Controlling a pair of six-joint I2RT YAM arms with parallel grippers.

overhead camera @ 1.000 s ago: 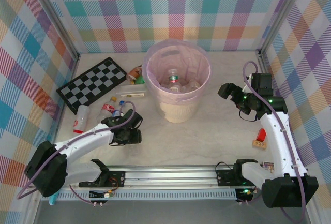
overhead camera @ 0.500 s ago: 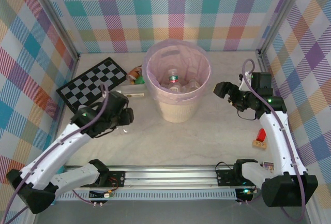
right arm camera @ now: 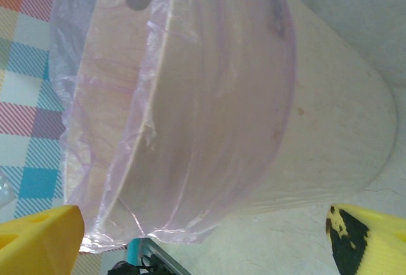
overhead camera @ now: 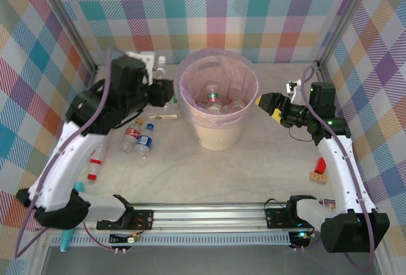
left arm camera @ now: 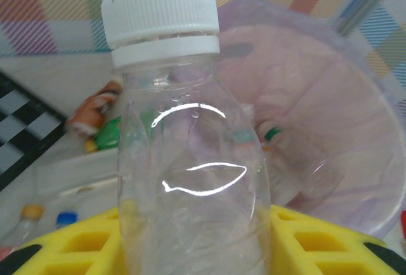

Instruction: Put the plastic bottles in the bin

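Top external view: we locate the large round cream bin (overhead camera: 219, 136) with its translucent pink liner at the centre of the table (overhead camera: 254, 167). The left gripper (overhead camera: 166, 92) hangs raised at the bin's 9 o'clock, just beside the rim. In the left wrist view, its yellow fingers (left arm camera: 317, 244) close narrowly on either side of a clear, white-capped plastic bottle (left arm camera: 190, 180), gripping its body, with the cap at the frame's 12 o'clock and the bin's open mouth beyond at 2 o'clock. The right gripper (overhead camera: 268, 103) sits at the bin's 3 o'clock, near the wall but apart from it; in the right wrist view we see its yellow fingers (right arm camera: 38, 230) spread wide, the bin's side beyond them. Inside the bin lie several clear bottles (overhead camera: 214, 99). At the bin's 8 o'clock, three loose bottles (overhead camera: 143, 143) with red or blue labels lie on the table. A small red block (overhead camera: 321, 164) rests at 4 o'clock.
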